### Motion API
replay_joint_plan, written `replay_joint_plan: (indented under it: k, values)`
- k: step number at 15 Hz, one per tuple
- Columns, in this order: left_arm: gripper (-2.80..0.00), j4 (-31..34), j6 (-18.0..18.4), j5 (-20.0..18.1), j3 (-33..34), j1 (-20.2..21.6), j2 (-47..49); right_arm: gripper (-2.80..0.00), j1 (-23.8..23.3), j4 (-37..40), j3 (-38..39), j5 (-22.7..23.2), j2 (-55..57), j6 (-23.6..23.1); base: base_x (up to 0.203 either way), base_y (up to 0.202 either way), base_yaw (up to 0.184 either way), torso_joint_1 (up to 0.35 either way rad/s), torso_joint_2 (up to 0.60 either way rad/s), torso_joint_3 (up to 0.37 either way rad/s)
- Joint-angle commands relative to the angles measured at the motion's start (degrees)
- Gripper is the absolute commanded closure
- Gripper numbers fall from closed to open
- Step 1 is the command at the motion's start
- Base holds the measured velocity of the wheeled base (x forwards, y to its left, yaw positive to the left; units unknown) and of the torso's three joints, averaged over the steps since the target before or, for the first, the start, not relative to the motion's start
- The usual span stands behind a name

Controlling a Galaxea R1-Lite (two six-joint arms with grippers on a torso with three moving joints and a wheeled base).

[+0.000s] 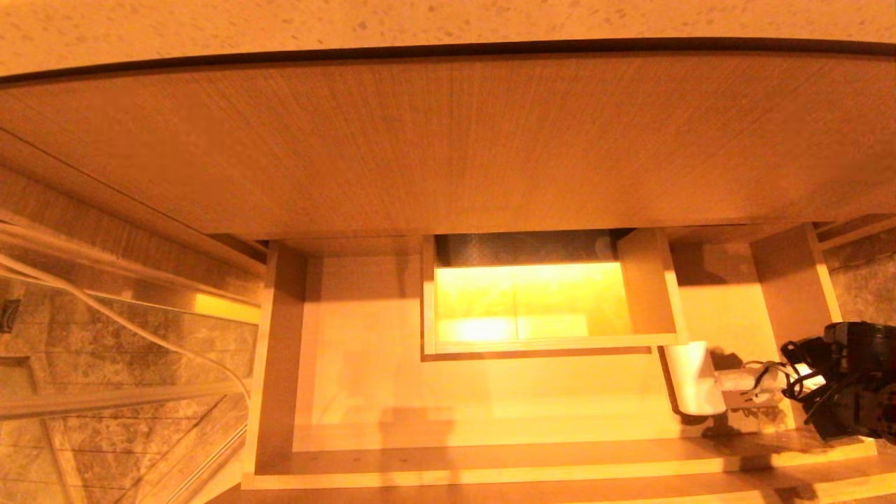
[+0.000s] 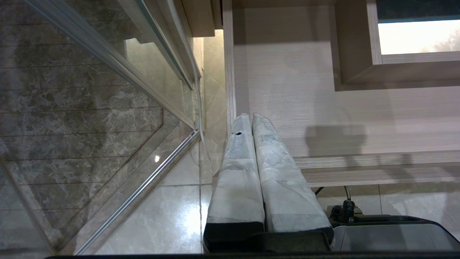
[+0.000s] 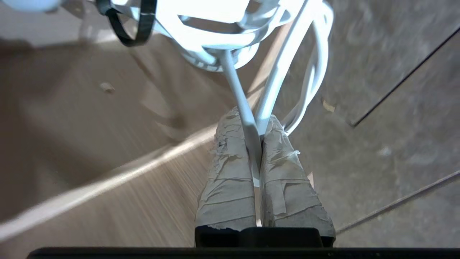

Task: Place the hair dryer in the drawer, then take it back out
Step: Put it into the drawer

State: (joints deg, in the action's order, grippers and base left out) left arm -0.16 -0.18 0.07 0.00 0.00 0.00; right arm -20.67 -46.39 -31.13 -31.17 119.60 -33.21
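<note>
The drawer [image 1: 490, 399] stands pulled out, its pale floor in full view. The white hair dryer [image 1: 693, 378] is inside it, near the right front corner, barrel toward the boxed cut-out. Its coiled white cord [image 1: 759, 378] trails right to my right gripper [image 1: 798, 381]. In the right wrist view the taped fingers [image 3: 230, 169] of the right gripper [image 3: 253, 120] are shut on strands of the cord [image 3: 287, 72]; a black tie [image 3: 143, 25] loops the coil. My left gripper [image 2: 250, 117] is shut and empty, parked off the drawer's left front corner [image 2: 230, 108].
A boxed cut-out [image 1: 539, 301] rises at the drawer's mid-back. A tall wood panel [image 1: 448, 140] and a speckled countertop [image 1: 420, 21] sit above. A glass shower door [image 1: 105, 336] and marble tiles lie to the left. The drawer's front wall [image 1: 490, 465] is nearest me.
</note>
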Motion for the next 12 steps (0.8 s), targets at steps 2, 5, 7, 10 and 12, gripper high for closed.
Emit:
replay_joint_plan:
  k: [2, 5, 7, 10, 12]
  values:
    - [0.0, 0.0, 0.0, 0.0, 0.0, 0.0, 0.0, 0.0, 1.8, -0.3, -1.0, 0.0, -0.7, -0.1, 0.0, 0.0, 0.0, 0.0, 0.0, 0.0]
    - [0.0, 0.0, 0.0, 0.0, 0.0, 0.0, 0.0, 0.0, 3.1, -1.2, -1.3, 0.7, -0.9, -0.1, 0.0, 0.0, 0.0, 0.0, 0.0, 0.0]
    - [0.0, 0.0, 0.0, 0.0, 0.0, 0.0, 0.0, 0.0, 4.0, -1.6, -1.6, 1.7, -0.8, -0.2, 0.0, 0.0, 0.0, 0.0, 0.0, 0.0]
    - [0.0, 0.0, 0.0, 0.0, 0.0, 0.0, 0.0, 0.0, 6.1, -1.6, -2.2, 1.8, -0.7, -0.2, 0.0, 0.0, 0.0, 0.0, 0.0, 0.0]
    - [0.0, 0.0, 0.0, 0.0, 0.0, 0.0, 0.0, 0.0, 6.7, -1.6, -2.0, 1.9, -0.3, -0.2, 0.0, 0.0, 0.0, 0.0, 0.0, 0.0]
